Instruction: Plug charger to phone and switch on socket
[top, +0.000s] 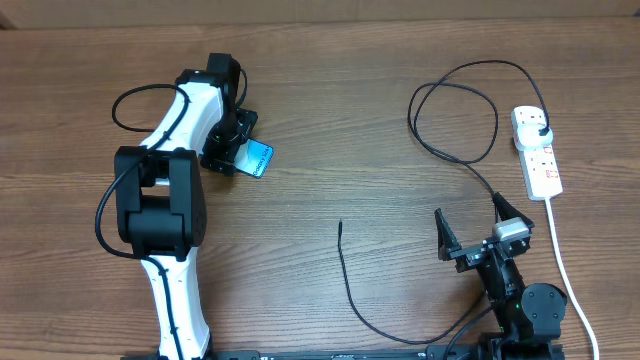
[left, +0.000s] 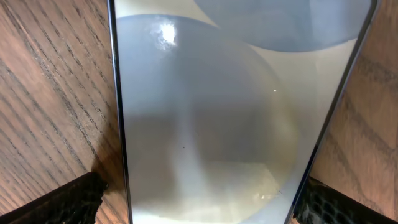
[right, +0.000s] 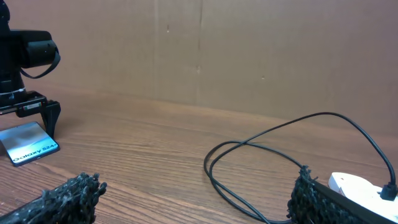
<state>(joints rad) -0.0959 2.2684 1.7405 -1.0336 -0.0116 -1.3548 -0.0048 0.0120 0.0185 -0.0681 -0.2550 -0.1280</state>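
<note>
So, nearest the base, the right pincer (top: 468, 212) is spread wide, empty. The charger (top: 352, 295) snakes past, tip loose mid-worktop (top: 340, 110). Further out, the left pincer (top: 238, 148) is spread either side of the flat phone (top: 260, 160). Plug head's in the socket (top: 541, 168), far right.

One phone (top: 258, 160) at ten o'clock on the one table (top: 350, 130). One charger (top: 341, 240) (a single black cable, looped at two o'clock). One socket (top: 538, 160) at three o'clock, with one white cord (top: 560, 250); its red switches are too small to count. Two arms, one gripper each: left gripper (top: 235, 150), right gripper (top: 472, 222).
</note>
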